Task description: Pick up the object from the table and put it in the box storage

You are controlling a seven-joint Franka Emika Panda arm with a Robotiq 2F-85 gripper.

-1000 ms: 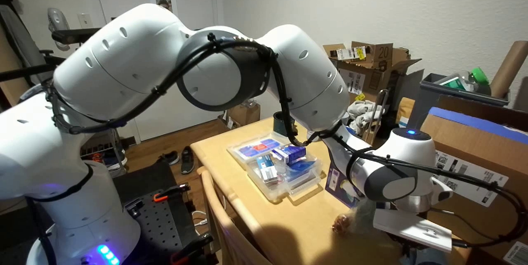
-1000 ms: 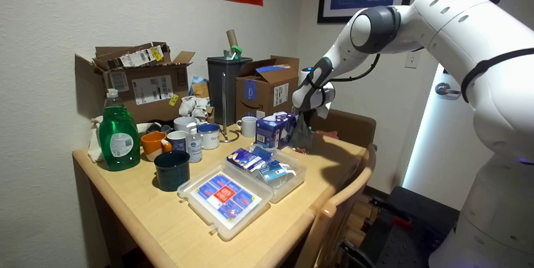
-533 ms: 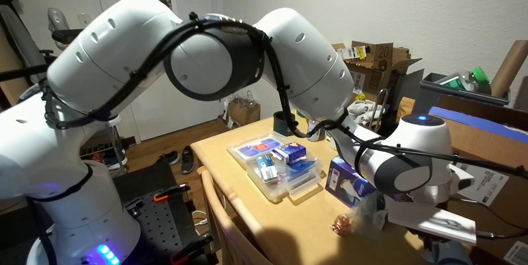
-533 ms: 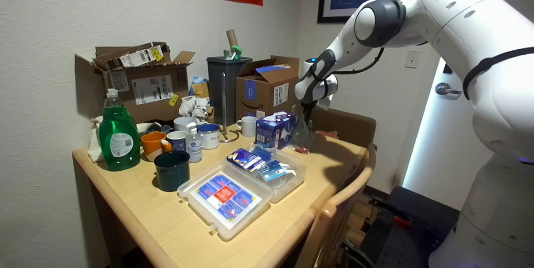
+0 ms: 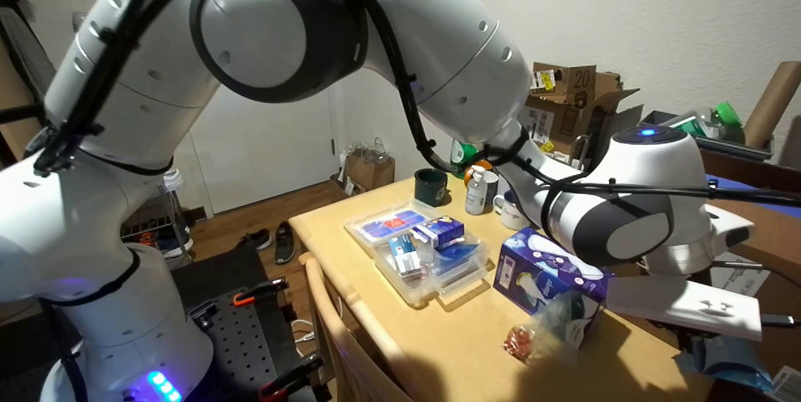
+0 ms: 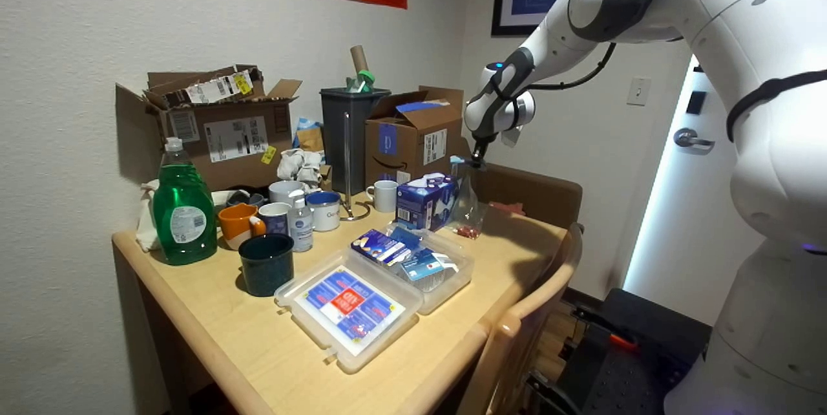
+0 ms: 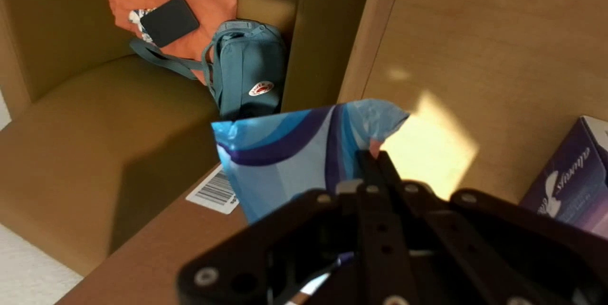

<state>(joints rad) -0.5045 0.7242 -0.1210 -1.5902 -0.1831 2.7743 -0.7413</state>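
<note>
In the wrist view, the gripper [image 7: 374, 157] pinches the blue packet [image 7: 285, 153] near 1 end. The rest sticks out loose to the side, with a brown chair [image 7: 85, 153] and the table [image 7: 498, 34] showing behind it. A soft thing held like this may droop or swing, so the move should be slow and smooth.

In an exterior view, the packet [image 5: 729, 355] shows at the lower right, under a white plate [image 5: 685, 308] that hides the gripper's tips. The clear tray [image 5: 407, 294] sits well apart from it, on the table. A purple carton [image 5: 541, 277] and a see-through bag [image 5: 551, 330] stand in between. I think the step now is the carry to the tray. It would be best to go up a bit, pass over those 2 things, then come across. A low path could snag the bag or bump the carton.

In an exterior view, the gripper [image 6: 478, 159] and packet are up in the air, well above the table. The tray's lid [image 6: 381, 339] lies open and flat. The deep half holds a small purple box [image 6: 380, 247] and a small blue box [image 6: 421, 264], so room looks tight. Aim for the deep half, not the lid. Bring the packet down until it rests inside, then let go so it does not slide off.
</note>
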